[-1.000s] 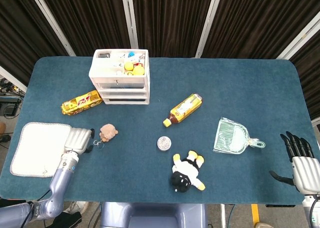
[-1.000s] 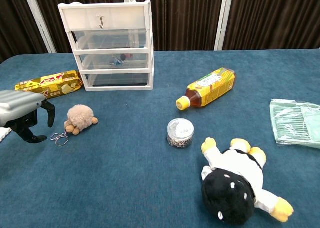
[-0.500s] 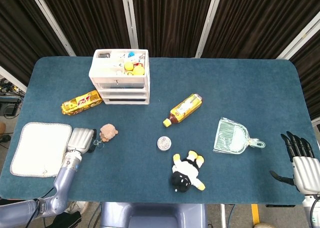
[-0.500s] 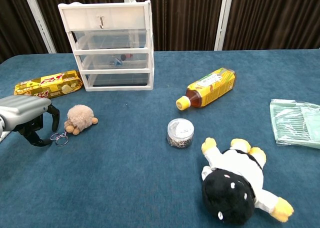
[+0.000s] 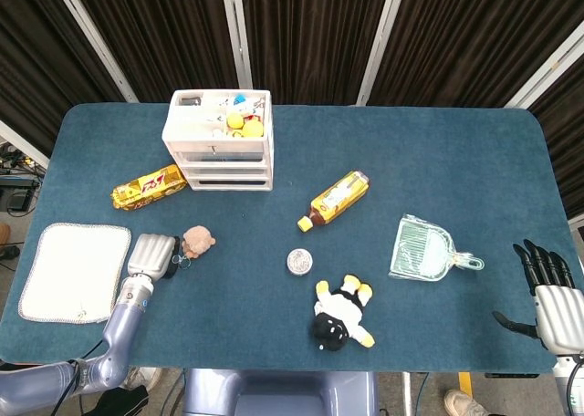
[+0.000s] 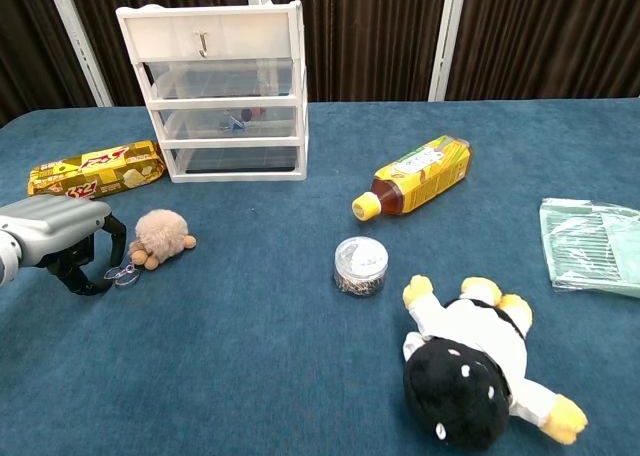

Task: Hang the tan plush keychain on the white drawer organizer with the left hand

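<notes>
The tan plush keychain (image 5: pixel 197 242) (image 6: pixel 162 236) lies on the blue table left of centre, its metal ring (image 6: pixel 122 272) trailing to its left. My left hand (image 5: pixel 153 254) (image 6: pixel 60 241) sits right beside the plush, dark fingers curled down over the ring; whether they pinch it is unclear. The white drawer organizer (image 5: pixel 219 138) (image 6: pixel 215 86) stands at the back left, with a small hook (image 6: pixel 202 44) on its top front. My right hand (image 5: pixel 547 293) hovers off the table's right edge, fingers spread, holding nothing.
A yellow snack packet (image 5: pixel 148 187) lies in front of the organizer's left side. A white cloth (image 5: pixel 73 270) is at the near left. A yellow bottle (image 5: pixel 338 197), a small round tin (image 5: pixel 298 262), a penguin plush (image 5: pixel 341 314) and a green dustpan (image 5: pixel 427 249) occupy the middle and right.
My left hand has lowered beside the plush and its fingers have come down over the key ring. The plush and the right hand have stayed put.
</notes>
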`<state>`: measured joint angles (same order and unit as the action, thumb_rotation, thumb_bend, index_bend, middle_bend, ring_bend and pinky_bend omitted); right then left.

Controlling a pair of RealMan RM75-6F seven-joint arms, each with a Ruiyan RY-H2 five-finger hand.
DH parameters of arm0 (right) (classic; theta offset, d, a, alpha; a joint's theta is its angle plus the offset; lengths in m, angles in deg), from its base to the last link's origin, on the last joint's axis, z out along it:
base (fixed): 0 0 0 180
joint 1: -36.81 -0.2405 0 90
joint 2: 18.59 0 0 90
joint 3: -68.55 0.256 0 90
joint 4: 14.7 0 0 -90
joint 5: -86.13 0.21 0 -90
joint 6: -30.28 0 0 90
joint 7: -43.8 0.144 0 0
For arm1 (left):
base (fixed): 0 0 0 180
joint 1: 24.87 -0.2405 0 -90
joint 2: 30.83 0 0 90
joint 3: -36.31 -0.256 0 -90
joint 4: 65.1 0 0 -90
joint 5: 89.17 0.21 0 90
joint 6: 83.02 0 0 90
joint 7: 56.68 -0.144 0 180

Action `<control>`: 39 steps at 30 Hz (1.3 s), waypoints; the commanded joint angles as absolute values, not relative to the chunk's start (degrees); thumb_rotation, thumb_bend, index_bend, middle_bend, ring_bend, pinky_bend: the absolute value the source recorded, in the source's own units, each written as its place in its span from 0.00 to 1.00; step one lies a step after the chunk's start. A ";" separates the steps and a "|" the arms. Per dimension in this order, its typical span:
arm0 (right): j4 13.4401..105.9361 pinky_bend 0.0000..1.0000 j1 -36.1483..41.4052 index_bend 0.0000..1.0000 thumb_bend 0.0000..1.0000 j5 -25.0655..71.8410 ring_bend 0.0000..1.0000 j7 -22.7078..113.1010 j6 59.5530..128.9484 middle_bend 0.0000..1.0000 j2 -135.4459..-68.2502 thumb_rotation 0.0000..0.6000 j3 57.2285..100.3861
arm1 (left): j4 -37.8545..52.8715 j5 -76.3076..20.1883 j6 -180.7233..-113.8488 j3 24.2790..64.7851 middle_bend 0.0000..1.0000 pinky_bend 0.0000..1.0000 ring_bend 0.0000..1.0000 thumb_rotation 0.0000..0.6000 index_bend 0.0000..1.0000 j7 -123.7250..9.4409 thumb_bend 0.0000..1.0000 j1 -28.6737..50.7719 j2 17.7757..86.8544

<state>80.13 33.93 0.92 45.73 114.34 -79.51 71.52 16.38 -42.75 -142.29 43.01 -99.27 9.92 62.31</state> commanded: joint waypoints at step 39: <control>80.41 0.00 33.98 0.00 0.00 1.26 0.00 46.30 114.07 0.00 -79.33 1.00 71.58 | 12.27 -8.82 -146.89 44.56 1.00 0.77 0.88 1.00 0.52 -94.18 0.35 21.25 50.93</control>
